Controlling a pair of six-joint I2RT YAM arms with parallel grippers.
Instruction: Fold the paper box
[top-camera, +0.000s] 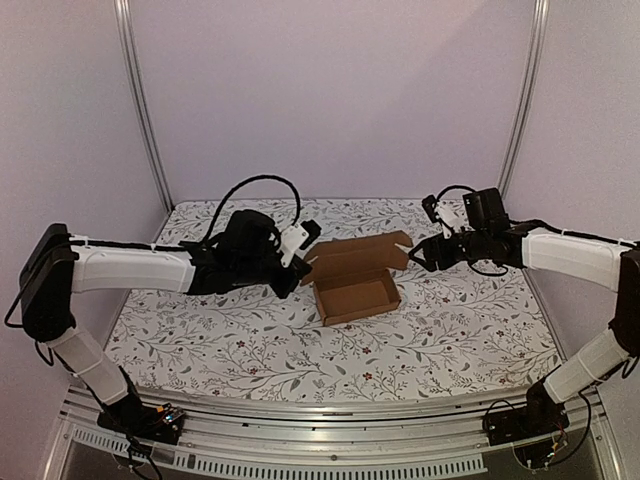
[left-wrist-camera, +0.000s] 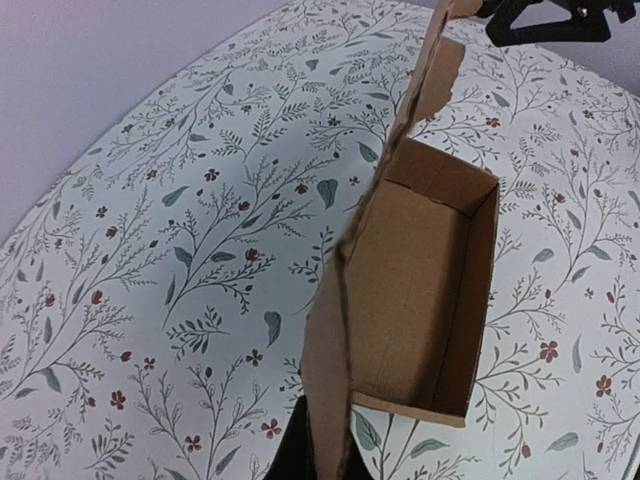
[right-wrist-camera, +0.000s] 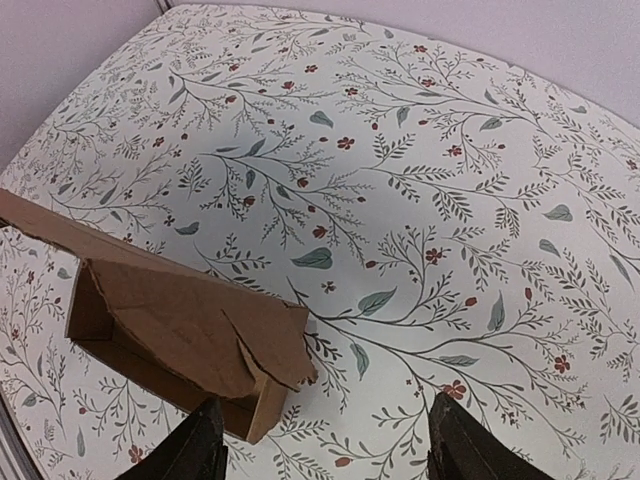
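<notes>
- Top view: the paper box (top-camera: 357, 290) sits mid-bench (top-camera: 250, 340), lid (top-camera: 355, 255) raised; the left tool (top-camera: 302, 248) is at the lid's left end, the right tool (top-camera: 422, 252) just beside its right end
- Left wrist view: left tool pressed together, pinching the lid's edge; best to grip firmly and swing the lid evenly
- Right wrist view: right tool spread, holding nothing, box corner just beside it; it should line up squarely before pinching

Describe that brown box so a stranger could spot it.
Find the flowered table, then look at its middle. There sits the box, small and shallow, lid raised at the back. It alone is plain brown cardboard; the left hand pinches its lid.
</notes>
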